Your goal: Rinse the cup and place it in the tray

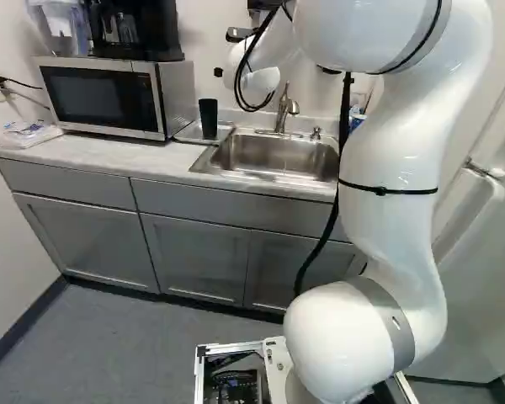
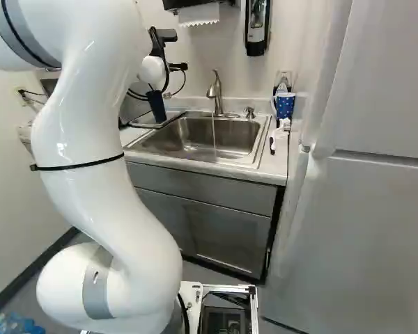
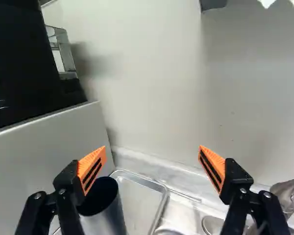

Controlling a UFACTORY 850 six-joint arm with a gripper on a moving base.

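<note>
- The microwave [image 1: 101, 94] sits on the bench [image 1: 93, 150]. From where I stand, one finger of the gripper [image 3: 153, 148] looks close to its side. If the arm swings that way too soon, it could bump the microwave.
- Next is the tray [image 3: 139, 196], and the dark cup [image 1: 208, 119] stands upright in it, near the end by the microwave. I think that's the cup for this job. I can't tell if it is wet or washed.
- The gripper is spread wide, with nothing pinched in it. The cup is low down by the finger on the microwave side. I can't tell if they touch. The cup is tall and thin, so if that finger drags sideways, it could tip over. Going straight up or back looks safest.
- A black cable [image 1: 238, 91] hangs in a loop off the arm. If the arm swings low past the faucet [image 1: 284, 105], the loop could catch on it.
- Water [image 2: 214, 136] runs thinly into the sink [image 1: 273, 156]. If nobody shuts it off, it just gets wasted.
- Past the sink stands a blue spotted cup [image 2: 285, 106], with a brush [image 2: 281, 130] close by. Grabbing the wrong cup would be a mix-up.
</note>
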